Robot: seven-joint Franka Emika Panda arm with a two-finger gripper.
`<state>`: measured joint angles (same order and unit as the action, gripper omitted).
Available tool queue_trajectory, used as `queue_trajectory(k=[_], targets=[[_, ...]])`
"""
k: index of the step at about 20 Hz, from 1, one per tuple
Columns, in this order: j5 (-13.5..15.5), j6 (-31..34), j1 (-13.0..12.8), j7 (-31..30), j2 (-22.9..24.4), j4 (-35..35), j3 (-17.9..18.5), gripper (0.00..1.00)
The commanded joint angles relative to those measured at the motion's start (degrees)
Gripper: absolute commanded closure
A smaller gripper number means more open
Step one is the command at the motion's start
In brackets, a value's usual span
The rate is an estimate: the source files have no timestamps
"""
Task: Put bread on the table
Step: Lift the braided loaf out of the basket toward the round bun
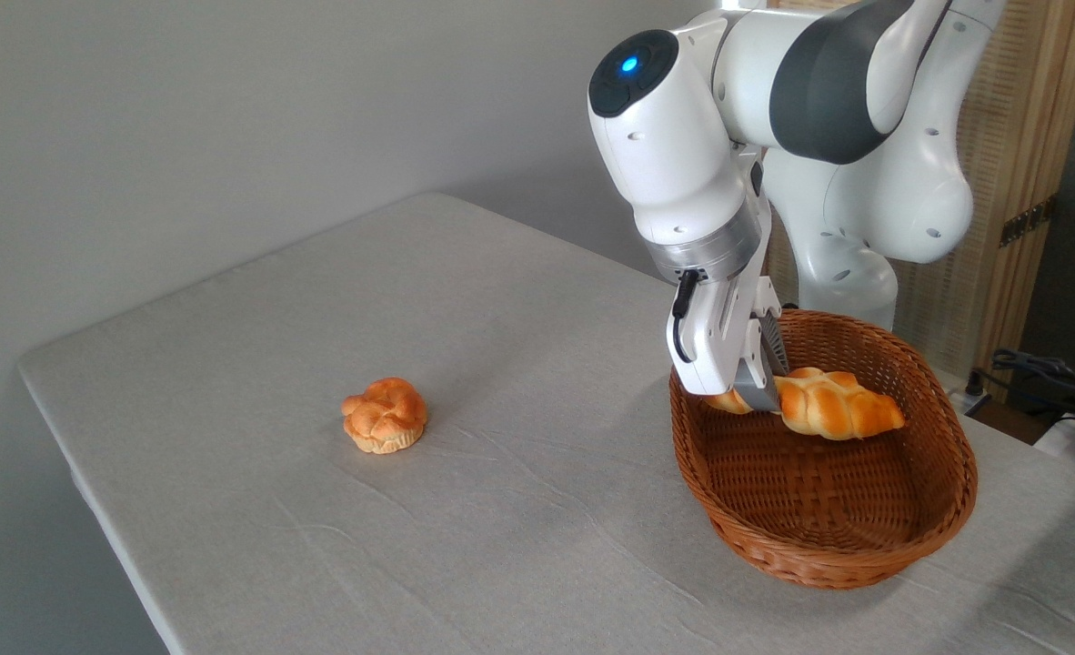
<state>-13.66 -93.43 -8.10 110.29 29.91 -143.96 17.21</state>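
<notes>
Two pieces of bread in all — one long braided loaf (838,407) and one small round bun (385,415). One wicker basket (828,537), one table (465,364), one robot arm — with one gripper (756,387).

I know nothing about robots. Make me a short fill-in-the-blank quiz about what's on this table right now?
1. The gripper is closed on the braided ____.
2. The braided loaf is inside the wicker ____.
3. The small round bun sits on the grey ____.
4. The bun lies to the ____ of the basket.

Missing words: loaf; basket; table; left
</notes>
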Motion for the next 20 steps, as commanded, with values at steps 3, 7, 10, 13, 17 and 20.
queue_trajectory(k=[3,7,10,13,17,20], targets=[[-1.1,5.6,-0.3,1.6,-0.6,6.5,0.5,1.0],[-0.5,9.8,-0.3,1.2,-3.5,12.8,0.6,1.0],[5.0,10.5,-0.3,-1.6,-5.6,17.6,1.3,1.0],[12.1,9.9,-0.6,-10.0,-8.5,20.6,1.2,1.0],[18.1,5.6,-3.1,-29.3,-18.0,29.3,-1.8,1.0],[23.6,-2.1,-3.1,-36.3,-22.3,32.1,-2.4,1.0]])
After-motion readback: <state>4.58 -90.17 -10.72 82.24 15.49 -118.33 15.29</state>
